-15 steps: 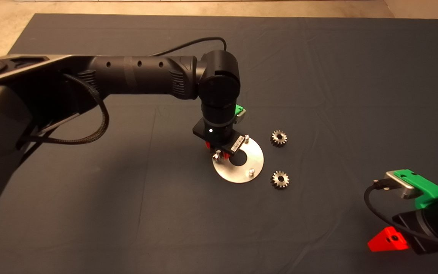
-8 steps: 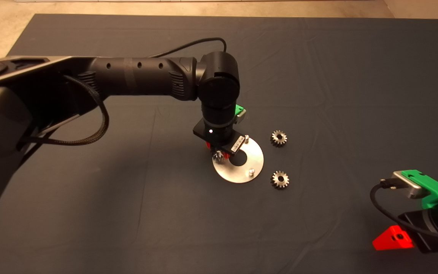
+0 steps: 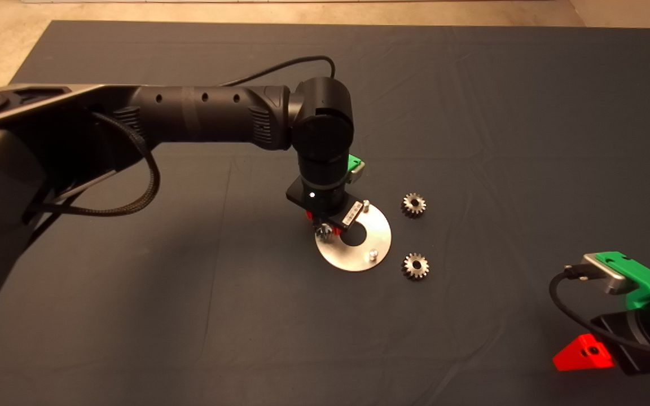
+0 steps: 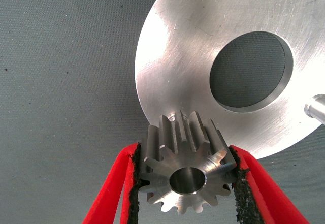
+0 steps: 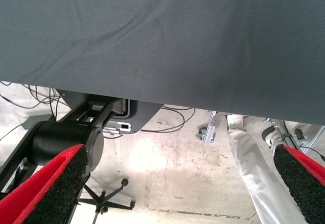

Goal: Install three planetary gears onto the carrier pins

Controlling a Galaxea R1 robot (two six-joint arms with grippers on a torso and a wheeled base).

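Dark mat (image 3: 471, 113): gear (image 4: 185, 170) btwn left hand (image 4: 185, 183) pads, over disc (image 4: 177, 76) edge.

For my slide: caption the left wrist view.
Left gripper clamps a small dark-grey toothed metal gear at the rim of the shiny round metal disc.

Left arm (image 3: 201, 115) extends from the left edge, wrist bent downward, its left gripper (image 4: 188, 176) clamped on a planetary gear (image 4: 185, 170). Right gripper (image 3: 613, 332) parked at the lower right edge, fingers (image 5: 48, 188) spread wide.
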